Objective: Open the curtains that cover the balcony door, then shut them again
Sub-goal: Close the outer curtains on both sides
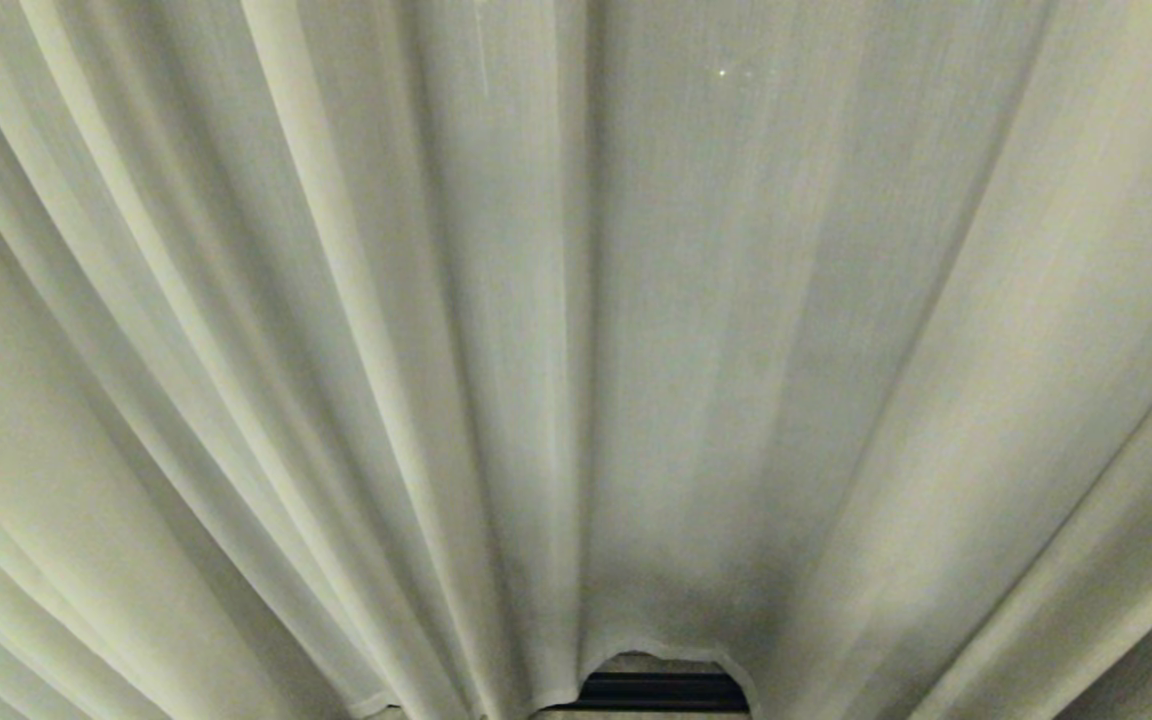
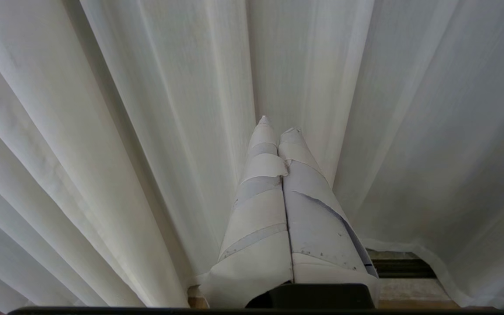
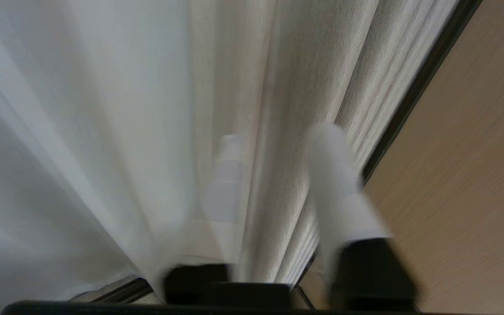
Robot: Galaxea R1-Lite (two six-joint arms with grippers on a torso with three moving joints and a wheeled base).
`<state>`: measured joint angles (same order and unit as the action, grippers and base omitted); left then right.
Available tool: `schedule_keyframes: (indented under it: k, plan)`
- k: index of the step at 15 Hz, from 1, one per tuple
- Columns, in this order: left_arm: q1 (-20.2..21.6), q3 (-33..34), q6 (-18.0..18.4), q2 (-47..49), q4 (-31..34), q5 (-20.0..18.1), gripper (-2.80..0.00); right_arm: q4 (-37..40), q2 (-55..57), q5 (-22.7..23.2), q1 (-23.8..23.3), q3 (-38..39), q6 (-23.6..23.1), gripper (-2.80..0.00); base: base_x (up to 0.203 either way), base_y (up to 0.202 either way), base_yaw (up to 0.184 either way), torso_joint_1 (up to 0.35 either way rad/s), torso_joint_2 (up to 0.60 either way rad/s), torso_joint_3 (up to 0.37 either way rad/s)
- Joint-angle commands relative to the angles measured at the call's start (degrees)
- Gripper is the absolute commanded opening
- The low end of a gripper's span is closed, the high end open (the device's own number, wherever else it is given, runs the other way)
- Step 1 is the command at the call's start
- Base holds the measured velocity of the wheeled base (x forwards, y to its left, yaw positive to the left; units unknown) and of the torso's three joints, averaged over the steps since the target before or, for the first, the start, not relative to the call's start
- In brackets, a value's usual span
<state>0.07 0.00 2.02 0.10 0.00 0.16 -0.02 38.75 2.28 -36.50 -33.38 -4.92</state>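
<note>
1. Cream-white pleated fabric fills head view edge to edge: the curtains (image 1: pixel 576 330), drawn shut, folds fanning out from btm centre.
2. Hem, head view: lifts in a small arch at btm centre; dark strip of the balcony door frame (image 1: pixel 661 690) shows under it. Glass not visible, all covered.
3. Neither arm in head view.
4. Left gripper (image 2: pixel 277 124): seen in left wrist view only. Two fingers wrapped in pale tape, pressed together along whole length, nothing between them. Tips point at curtains (image 2: pixel 147 131), close to a pleat; contact can't be told.
5. Same view: curtain hem curves up beside the gripper, dark door track (image 2: pixel 403 267) and a bit of floor (image 2: pixel 409 291) showing below.
6. Right gripper (image 3: pixel 278 140): right wrist view, blurred. Fingers spread apart, one curtain fold (image 3: pixel 274 183) standing in the gap btwn them. One finger (image 3: pixel 228 175) sits against/behind sheer fabric, other finger (image 3: pixel 335 183) on the outer side. Not pinching yet as far as visible.
7. Same view: dark door frame edge (image 3: pixel 414 92) runs diagonally beside the curtain's outer pleats; tan wood-grain wall panel (image 3: pixel 466 175) beyond it.
</note>
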Motion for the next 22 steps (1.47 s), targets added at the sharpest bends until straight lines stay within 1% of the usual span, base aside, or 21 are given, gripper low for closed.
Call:
schedule_keyframes:
  k: [1,4,5,8,10,13,17,19,22]
  plan:
    - [0.02,0.00,0.01,-0.01,0.00,-0.03,-2.80,-0.06,2.14,-0.07,-0.59,-0.81,-0.17,0.00,0.000,0.000,0.000,0.000,0.00,0.000]
    - [0.04,0.00,0.01,-0.07,0.00,-0.01,-2.80,-0.05,2.96,-0.02,-1.74,-1.88,-0.08,0.00,0.000,0.000,0.000,0.000,0.00,0.000]
    - [0.01,0.00,0.01,-0.10,0.00,0.10,-2.80,-0.05,3.89,-0.01,-1.90,-3.30,0.12,0.00,0.000,0.000,0.000,0.000,0.00,0.000]
    - [0.05,0.00,0.06,-0.04,0.00,0.11,-2.80,-1.61,8.49,-0.08,-2.16,-8.29,3.08,0.00,0.000,0.000,0.000,0.000,0.00,0.000]
    - [0.01,0.00,0.01,-0.01,0.00,0.11,-2.80,-6.14,11.93,-0.08,-2.55,-10.46,4.19,0.00,0.000,0.000,0.000,0.000,0.00,0.000]
    - [0.10,0.00,0.01,-0.09,0.00,0.11,-2.80,-15.07,16.86,0.08,-2.94,-11.85,5.98,0.00,0.000,0.000,0.000,0.000,0.00,0.000]
    - [0.01,0.00,0.01,-0.10,0.00,0.11,-2.80,-20.64,25.24,0.46,-2.91,-14.91,7.75,0.00,0.000,0.000,0.000,0.000,0.00,0.000]
    - [0.02,0.00,0.01,-0.10,0.00,0.09,-2.80,-22.46,29.56,2.61,-2.88,-17.12,8.86,0.00,0.000,0.000,0.000,0.000,0.00,0.000]
    - [0.01,0.00,0.01,-0.10,0.00,0.11,-2.80,-26.76,35.16,8.76,-2.81,-20.34,11.88,0.00,0.000,0.000,0.000,0.000,0.00,0.000]
